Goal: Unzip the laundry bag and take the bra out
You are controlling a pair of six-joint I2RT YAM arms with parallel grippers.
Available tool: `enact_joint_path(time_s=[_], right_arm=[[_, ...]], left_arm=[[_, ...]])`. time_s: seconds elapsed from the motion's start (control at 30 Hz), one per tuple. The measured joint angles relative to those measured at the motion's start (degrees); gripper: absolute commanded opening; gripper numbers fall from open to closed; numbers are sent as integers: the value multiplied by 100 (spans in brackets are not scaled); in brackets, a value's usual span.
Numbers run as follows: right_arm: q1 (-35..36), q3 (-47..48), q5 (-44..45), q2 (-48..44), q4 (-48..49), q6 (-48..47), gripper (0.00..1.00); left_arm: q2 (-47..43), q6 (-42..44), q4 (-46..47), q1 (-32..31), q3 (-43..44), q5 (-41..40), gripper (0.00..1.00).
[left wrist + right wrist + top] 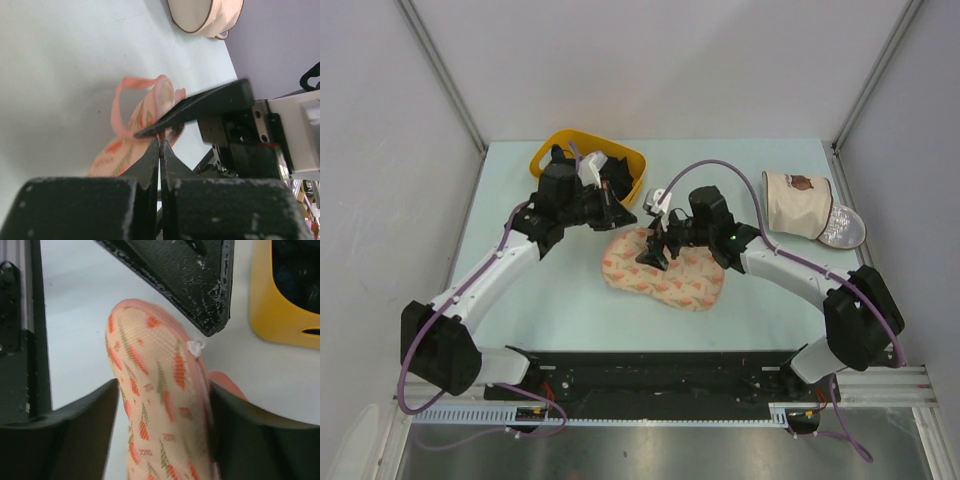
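The peach-pink laundry bag (pixel 672 275) with its orange print is mid-table with its left end held up, and its zip looks closed. The bra is hidden. My left gripper (pixel 626 216) is at the bag's far left end. In the left wrist view its fingertips are pressed together (pixel 160 141) at the bag's pink trim (pixel 150 97). The right wrist view shows a small white zip pull (pixel 196 346) sticking out from that left fingertip (pixel 212 315). My right gripper (pixel 164 387) is open. It straddles the bag's end lobe (pixel 155 390) with a finger close against each side.
A yellow basket (pixel 548 155) of dark clothes stands at the back left, just behind my left wrist, and its wall shows in the right wrist view (pixel 272 305). A beige cylinder bag (pixel 798 203) with a brown mark lies on its side at the back right.
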Motion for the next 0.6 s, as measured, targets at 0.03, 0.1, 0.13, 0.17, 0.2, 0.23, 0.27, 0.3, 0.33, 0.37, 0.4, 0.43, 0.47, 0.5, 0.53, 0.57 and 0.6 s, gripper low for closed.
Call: enact_joint_path(time_s=[0.03,0.1,0.13,0.17,0.2,0.23,0.27,0.3,0.33,0.37,0.4,0.43,0.47,0.5,0.53,0.57,0.6], right_arm=[[31,0,28,26,15,0,44],[52,2,96,46,63,7,0],[52,7,179,46,87,33,0],[50,20,247,44,92,98,0],[42,24,374,37,94,155,0],[39,24,479,31,94,170,0],[55,24,664,13,87,181,0],[83,24,833,-31,57,186,0],[118,24,1008,-83,11,177,0],[188,20,1248,-155,-42,151,0],[273,0,1482,-234,-66,133,0],[352,-48,1683,-315,-59,116,0],[444,-160,1923,-442,-17,87,0],[549,-308,2157,-605,0,63,0],[654,-527,2374,-848,74,33,0],[715,-715,2511,-1082,118,22,0],[754,-866,2621,-1281,177,24,0]], left_arm=[[0,0,-7,0,20,11,0],[-13,-4,-28,0,26,33,1],[-20,-7,-39,0,26,52,0],[-26,-7,-42,-2,26,68,1],[-37,-7,-26,-2,26,70,1],[-48,-7,-26,0,26,66,0],[-59,-7,-31,0,26,59,1],[-70,-4,-33,-2,26,46,0],[-72,-2,-37,-2,26,24,0],[-85,0,-46,-2,26,0,0],[-109,11,-70,0,26,-39,0],[-140,24,-94,0,26,-55,0],[-197,52,-136,15,26,-81,1],[-267,81,-192,28,26,-92,0],[-363,101,-258,52,20,-81,0],[-442,107,-262,103,-13,-44,1],[-544,105,-262,173,-79,-13,0]])
